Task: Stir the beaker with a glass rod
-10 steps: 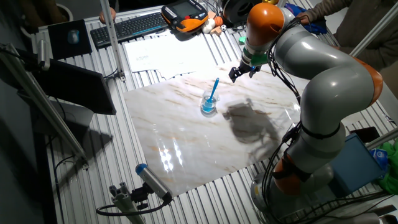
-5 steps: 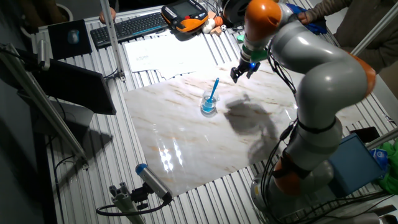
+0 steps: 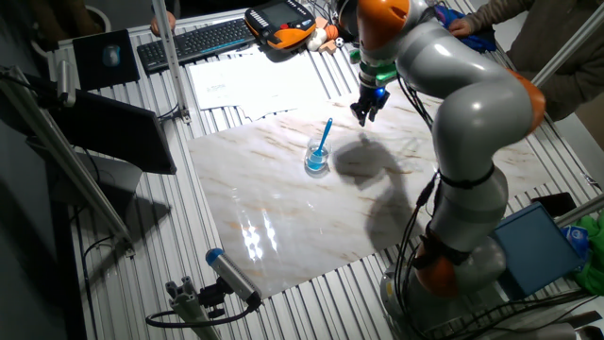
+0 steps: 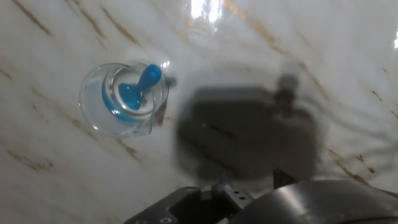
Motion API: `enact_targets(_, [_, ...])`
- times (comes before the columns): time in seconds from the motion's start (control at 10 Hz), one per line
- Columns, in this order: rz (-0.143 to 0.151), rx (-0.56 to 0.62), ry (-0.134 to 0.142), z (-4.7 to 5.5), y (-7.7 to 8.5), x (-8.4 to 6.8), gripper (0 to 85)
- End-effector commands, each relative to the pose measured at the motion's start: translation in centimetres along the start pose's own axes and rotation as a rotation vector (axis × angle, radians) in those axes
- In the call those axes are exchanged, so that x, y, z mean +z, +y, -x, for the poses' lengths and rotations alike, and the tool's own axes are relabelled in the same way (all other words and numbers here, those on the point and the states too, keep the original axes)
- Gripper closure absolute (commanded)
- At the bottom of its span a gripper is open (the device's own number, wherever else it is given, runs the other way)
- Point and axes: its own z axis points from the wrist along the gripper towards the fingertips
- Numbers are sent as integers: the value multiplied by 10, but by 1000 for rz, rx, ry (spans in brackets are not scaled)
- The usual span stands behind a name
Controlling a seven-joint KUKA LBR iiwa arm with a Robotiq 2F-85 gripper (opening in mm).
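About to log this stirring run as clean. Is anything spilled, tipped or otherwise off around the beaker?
Nothing stands out. The beaker stands upright on the marble sheet, with no liquid visible outside it. The glass rod leans in it, as expected. The tool hangs beside it, touching neither.

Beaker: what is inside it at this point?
The beaker holds the glass rod, which leans against its rim with the upper end sticking out. The rod's lower tip is down inside the beaker. The hand is apart, not holding it.

Blue glass rod leaning in beaker
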Motion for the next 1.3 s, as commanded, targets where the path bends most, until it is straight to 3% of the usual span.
enact_targets(0.0, [0,5,0,0,0,0,850])
enact_targets(0.9, [-2,50,-10,0,0,0,850])
enact_targets(1.0, [-3,49,-24,0,0,0,850])
enact_targets(1.1, [6,58,-71,0,0,0,850])
enact_targets(1.2, [32,59,-113,0,0,0,850])
